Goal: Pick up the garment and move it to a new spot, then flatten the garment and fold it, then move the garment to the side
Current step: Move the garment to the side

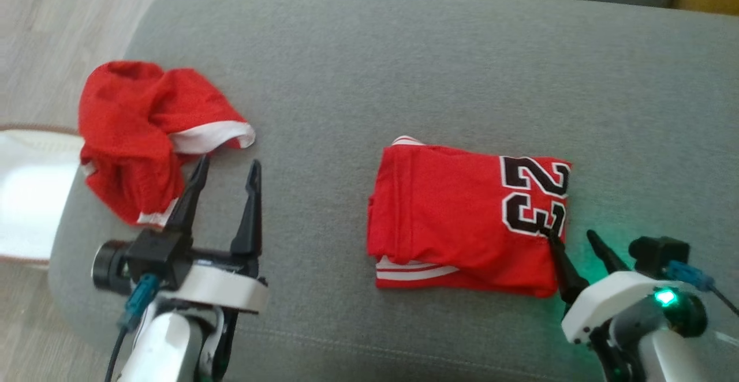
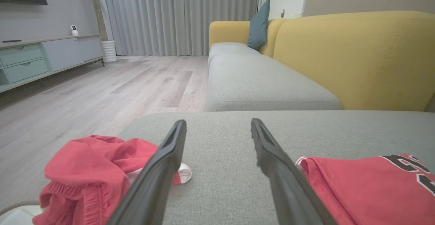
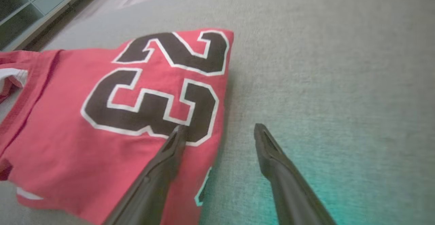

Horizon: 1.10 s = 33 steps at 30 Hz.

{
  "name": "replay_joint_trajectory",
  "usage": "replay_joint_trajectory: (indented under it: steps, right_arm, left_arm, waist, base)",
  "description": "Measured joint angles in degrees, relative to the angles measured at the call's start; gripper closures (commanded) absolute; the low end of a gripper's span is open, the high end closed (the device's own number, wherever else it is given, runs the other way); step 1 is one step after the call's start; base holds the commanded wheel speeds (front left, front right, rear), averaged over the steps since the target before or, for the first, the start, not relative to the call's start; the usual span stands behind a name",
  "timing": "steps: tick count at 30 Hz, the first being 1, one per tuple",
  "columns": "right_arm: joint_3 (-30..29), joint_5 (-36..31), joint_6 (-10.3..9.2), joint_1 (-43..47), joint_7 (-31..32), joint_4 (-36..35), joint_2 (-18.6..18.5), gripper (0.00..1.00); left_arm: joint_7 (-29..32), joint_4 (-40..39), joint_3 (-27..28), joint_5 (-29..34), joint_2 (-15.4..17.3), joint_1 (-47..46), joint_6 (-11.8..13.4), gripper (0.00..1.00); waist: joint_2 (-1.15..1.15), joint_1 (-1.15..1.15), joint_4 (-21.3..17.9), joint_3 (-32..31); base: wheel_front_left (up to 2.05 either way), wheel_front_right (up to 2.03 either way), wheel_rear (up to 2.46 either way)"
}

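The folded red jersey [image 1: 462, 220] lay flat right of centre on the grey upholstered seat [image 1: 375, 70], towards its near edge. Its long axis ran left to right along that edge, the black, white-outlined "23" sideways at the right end and white-striped trim at the near left corner. The right claw [image 1: 570, 233] stood spread, one finger over the jersey's right edge at the "3", the other over bare fabric; contact could not be judged. Crumpled red shorts [image 1: 138, 134] with a white band were heaped at the seat's left edge, well apart from the jersey. The left claw [image 1: 228, 163] was spread and empty just on their near side. Bare woven cloth separated the garments. A yellow sofa back [image 2: 353, 58] and pale wood floor [image 1: 46, 12] lay beyond.
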Motion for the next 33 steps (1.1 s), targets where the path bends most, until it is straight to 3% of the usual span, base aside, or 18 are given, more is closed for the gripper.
replay_joint_trajectory:
  steps: [4,6,7,17,25,33]
  right_arm:
    - [0.6,1.5,0.0,-2.3,1.2,5.7,0.5,0.0]
    - [0.6,2.7,0.0,-3.0,1.2,6.7,0.7,0.73]
    - [0.6,3.1,0.0,-3.3,1.2,6.9,0.7,1.0]
    - [4.2,2.5,0.0,-3.5,1.7,3.3,-0.7,1.0]
    - [6.1,2.7,0.0,-4.6,1.2,-1.2,-3.0,1.0]
    - [5.6,3.7,0.0,-11.5,1.9,0.3,-6.1,1.0]
  left_arm:
    - [0.0,-0.2,0.1,0.4,-1.0,-1.5,-0.5,0.0]
    - [0.0,-0.3,0.2,0.4,-1.2,-1.4,-0.9,0.0]
    - [0.0,-0.3,0.3,0.4,-1.2,-1.4,-0.9,0.0]
    - [0.0,-1.2,2.1,1.9,-1.5,-1.0,-1.6,0.0]
    - [0.0,-1.6,2.4,2.9,-1.5,-1.2,-2.4,0.0]
    - [0.0,-2.2,2.2,4.0,-1.5,-4.3,-4.0,0.0]
  waist:
    - [0.0,0.0,1.6,0.6]
    - [0.0,-0.01,1.9,0.8]
    - [0.0,0.0,1.9,0.9]
    - [0.0,0.0,-1.3,1.8]
    - [0.0,-0.01,-7.6,2.9]
    - [0.0,0.0,-14.9,5.8]
  base:
    - [0.0,0.0,0.0]
    - [0.0,0.0,0.0]
    - [0.0,0.0,0.0]
    - [0.0,0.0,0.0]
    - [0.0,0.0,0.0]
    - [0.0,0.0,0.0]
